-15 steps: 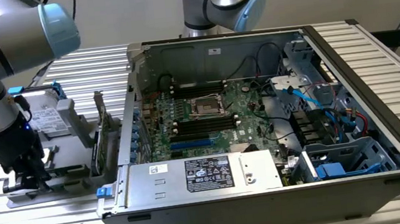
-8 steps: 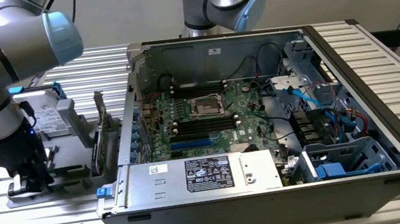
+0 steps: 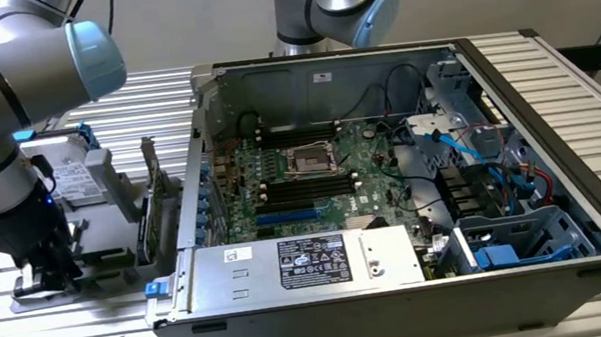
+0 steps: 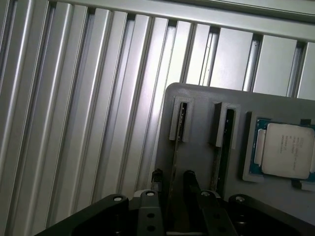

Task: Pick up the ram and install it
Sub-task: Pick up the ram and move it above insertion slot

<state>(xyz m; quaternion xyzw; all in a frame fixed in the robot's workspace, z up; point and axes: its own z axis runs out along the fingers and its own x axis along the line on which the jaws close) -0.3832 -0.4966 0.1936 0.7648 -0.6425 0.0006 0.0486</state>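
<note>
Now, gripper (image 4: 173, 179): one, released, its two fingers (image 4: 191, 184) part open.
ram (image 4: 173, 157): one thin stick, edge-on, standing between the fingers with a gap on either side (seated in a slot (image 4: 179, 120)).
holder (image 4: 202, 105): one grey tray under the gripper, two slots; the second sits just beside one finger.
processor (image 4: 284, 150): one, in the tray, beyond that second slot.
computer case (image 3: 405, 313): one, open, well apart from the gripper.

Ram (image 4: 173, 160) on edge in tray (image 4: 206, 98) slot, processor (image 4: 287, 150) beside; computer case (image 3: 407, 325) at the exterior view's right.
</note>
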